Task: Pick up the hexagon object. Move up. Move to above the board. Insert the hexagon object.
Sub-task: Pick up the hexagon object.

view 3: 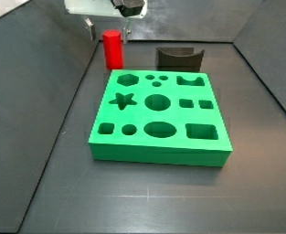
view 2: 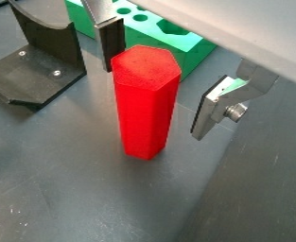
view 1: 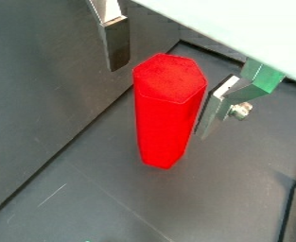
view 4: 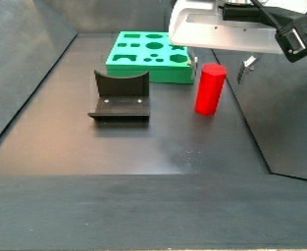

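Between the two silver fingers, the red hexagon peg, standing upright on the dark desk. Pincer low around peg's upper part, jaws wide, w/ one finger close beside peg's top edge & other finger apart from it; gap visible on that side in both wrist views. Contact at the near finger: can't tell. Nothing gripped.

Same in a wrist view: peg upright, hex top face flat, finger plate on one flank, finger on the opposite flank, clear of the red.

Side view: peg just beyond far left corner of the green board, near but apart. Board flat on desk, top full of shaped holes: star, circles, oval, squares, hexagon. Dark L-shaped fixture behind board's far edge, right of peg. Pincer directly over peg.

Other side view: peg between fixture & desk's side wall, board further back; pincer at peg's top.
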Robot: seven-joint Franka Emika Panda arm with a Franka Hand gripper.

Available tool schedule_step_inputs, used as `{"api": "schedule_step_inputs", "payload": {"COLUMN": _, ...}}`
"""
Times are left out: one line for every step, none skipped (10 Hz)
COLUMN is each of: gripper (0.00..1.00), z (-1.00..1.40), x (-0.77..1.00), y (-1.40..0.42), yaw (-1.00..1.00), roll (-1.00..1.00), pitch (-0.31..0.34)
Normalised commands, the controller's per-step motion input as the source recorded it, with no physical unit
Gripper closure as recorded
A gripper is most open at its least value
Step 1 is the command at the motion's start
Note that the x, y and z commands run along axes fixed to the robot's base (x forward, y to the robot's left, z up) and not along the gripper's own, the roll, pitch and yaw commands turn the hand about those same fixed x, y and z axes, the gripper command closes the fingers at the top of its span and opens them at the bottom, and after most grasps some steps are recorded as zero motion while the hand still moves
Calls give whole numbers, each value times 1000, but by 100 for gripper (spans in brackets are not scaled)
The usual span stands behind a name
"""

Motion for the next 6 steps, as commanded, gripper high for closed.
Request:
{"api": "schedule_step_inputs", "payload": {"gripper": 0, "z": -789, "x": 0, "y": -117, "yaw": 0, "roll": -41, "pitch": -171}}
{"api": "schedule_step_inputs", "payload": {"gripper": 0, "z": -606, "x": 0, "y": -51, "yaw": 0, "roll": -91, "pitch": -204}}
{"api": "schedule_step_inputs", "payload": {"gripper": 0, "z": 0, "x": 0, "y": 0, "yaw": 0, "roll": 0, "pitch": 0}}
{"api": "schedule_step_inputs", "payload": {"gripper": 100, "z": 0, "x": 0, "y": 0, "yaw": 0, "roll": 0, "pitch": 0}}
{"api": "schedule_step_inputs", "payload": {"gripper": 100, "z": 0, "x": 0, "y": 0, "yaw": 0, "roll": 0, "pitch": 0}}
{"api": "schedule_step_inputs", "payload": {"gripper": 100, "z": 0, "x": 0, "y": 0, "yaw": 0, "roll": 0, "pitch": 0}}
